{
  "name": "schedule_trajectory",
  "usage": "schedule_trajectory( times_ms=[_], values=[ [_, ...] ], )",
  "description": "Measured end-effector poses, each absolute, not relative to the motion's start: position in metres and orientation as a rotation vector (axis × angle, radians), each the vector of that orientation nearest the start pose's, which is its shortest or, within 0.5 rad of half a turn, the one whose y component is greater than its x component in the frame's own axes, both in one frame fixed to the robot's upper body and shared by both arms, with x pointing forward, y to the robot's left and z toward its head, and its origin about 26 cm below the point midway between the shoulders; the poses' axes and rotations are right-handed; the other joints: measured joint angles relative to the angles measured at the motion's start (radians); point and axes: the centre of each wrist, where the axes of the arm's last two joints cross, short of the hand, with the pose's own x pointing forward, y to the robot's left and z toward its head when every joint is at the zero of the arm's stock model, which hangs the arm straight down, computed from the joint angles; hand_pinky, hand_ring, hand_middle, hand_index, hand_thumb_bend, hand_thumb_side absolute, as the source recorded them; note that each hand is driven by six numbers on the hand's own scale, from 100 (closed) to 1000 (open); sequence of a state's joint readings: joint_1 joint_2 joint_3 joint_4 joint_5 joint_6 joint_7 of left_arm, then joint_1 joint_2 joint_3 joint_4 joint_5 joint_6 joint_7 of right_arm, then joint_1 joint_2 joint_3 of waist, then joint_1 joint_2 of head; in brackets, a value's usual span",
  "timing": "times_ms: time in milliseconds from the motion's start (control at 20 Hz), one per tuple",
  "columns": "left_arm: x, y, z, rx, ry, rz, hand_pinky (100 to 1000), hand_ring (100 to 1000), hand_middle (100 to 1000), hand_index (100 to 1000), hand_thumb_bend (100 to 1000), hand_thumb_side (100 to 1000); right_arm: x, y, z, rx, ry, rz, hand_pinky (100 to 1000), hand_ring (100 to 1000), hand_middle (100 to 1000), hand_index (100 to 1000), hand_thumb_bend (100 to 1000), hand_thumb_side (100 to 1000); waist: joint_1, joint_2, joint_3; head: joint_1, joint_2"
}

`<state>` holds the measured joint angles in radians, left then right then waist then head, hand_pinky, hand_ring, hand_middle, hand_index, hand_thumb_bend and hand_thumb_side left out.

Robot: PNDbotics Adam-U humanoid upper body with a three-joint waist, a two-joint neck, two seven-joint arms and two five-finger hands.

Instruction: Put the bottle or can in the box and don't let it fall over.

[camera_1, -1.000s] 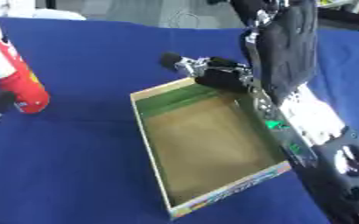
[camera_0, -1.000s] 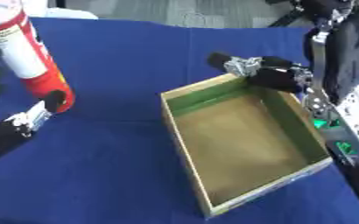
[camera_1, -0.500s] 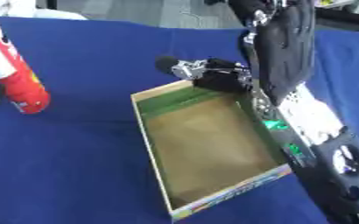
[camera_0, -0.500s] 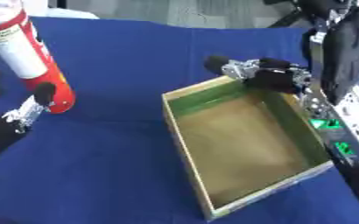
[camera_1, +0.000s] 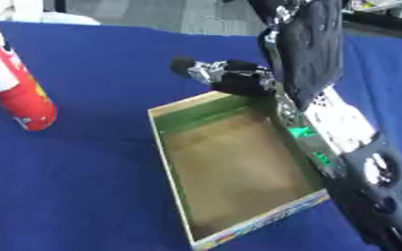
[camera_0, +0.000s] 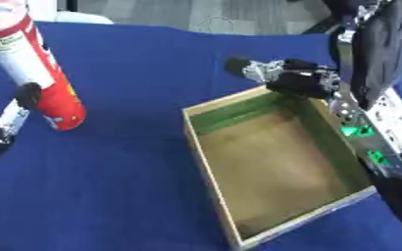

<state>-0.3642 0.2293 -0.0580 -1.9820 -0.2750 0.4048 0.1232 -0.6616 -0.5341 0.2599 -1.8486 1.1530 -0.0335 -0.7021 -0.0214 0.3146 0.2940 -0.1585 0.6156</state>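
Spreading across nearly the whole frame is a blue cloth, and sitting on it, lower right of centre, is the open box, tan inside with green inner walls, nothing in it yet. Reaching in from the upper right, the right hand is hovering above the box's far edge, its dark fingers wide open with nothing visibly between them. Standing at the upper left, well apart from the box, is the can, a tall white and red tube that is upright, its top toward the upper left corner and its red base on the cloth. Coming in from the left edge, the left hand is in front of the can's lower half, its dark fingertip not touching it. Judging by its shape, the can is probably stiff, smooth-sided and top-heavy, so it is likely to tip easily; taking hold around the middle of its body looks safest for setting it upright inside the box.
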Motion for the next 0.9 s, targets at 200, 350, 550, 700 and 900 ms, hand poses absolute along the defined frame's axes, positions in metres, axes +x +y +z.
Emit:
schedule_trajectory(
  times_ms=[200, 350, 550, 700, 900],
  values=[
    [0.310, 0.223, 0.206, 0.491, -1.949, -0.250, 1000, 1000, 1000, 1000, 664, 617, 0.345, -0.209, 0.266, 1.534, 2.428, -0.501, 525, 400, 384, 493, 1000, 492, 0.001, 0.011, 0.010, -0.004, -0.007],
    [0.313, 0.223, 0.206, 0.505, -1.945, -0.243, 1000, 1000, 1000, 1000, 664, 606, 0.350, -0.211, 0.266, 1.529, 2.424, -0.500, 528, 402, 389, 494, 1000, 483, 0.001, 0.015, 0.016, -0.008, -0.013],
    [0.317, 0.223, 0.207, 0.525, -1.941, -0.229, 1000, 1000, 1000, 1000, 671, 594, 0.358, -0.214, 0.267, 1.514, 2.427, -0.498, 532, 404, 399, 496, 1000, 460, 0.000, 0.028, 0.029, -0.012, -0.021],
    [0.320, 0.223, 0.208, 0.541, -1.939, -0.219, 1000, 1000, 1000, 1000, 646, 612, 0.364, -0.215, 0.268, 1.505, 2.435, -0.498, 533, 404, 399, 496, 1000, 467, 0.000, 0.035, 0.037, -0.017, -0.026],
    [0.326, 0.222, 0.209, 0.550, -1.937, -0.214, 1000, 1000, 1000, 999, 605, 624, 0.371, -0.218, 0.271, 1.496, 2.429, -0.511, 532, 403, 394, 495, 1000, 484, -0.001, 0.043, 0.045, -0.023, -0.033]
  ],
)
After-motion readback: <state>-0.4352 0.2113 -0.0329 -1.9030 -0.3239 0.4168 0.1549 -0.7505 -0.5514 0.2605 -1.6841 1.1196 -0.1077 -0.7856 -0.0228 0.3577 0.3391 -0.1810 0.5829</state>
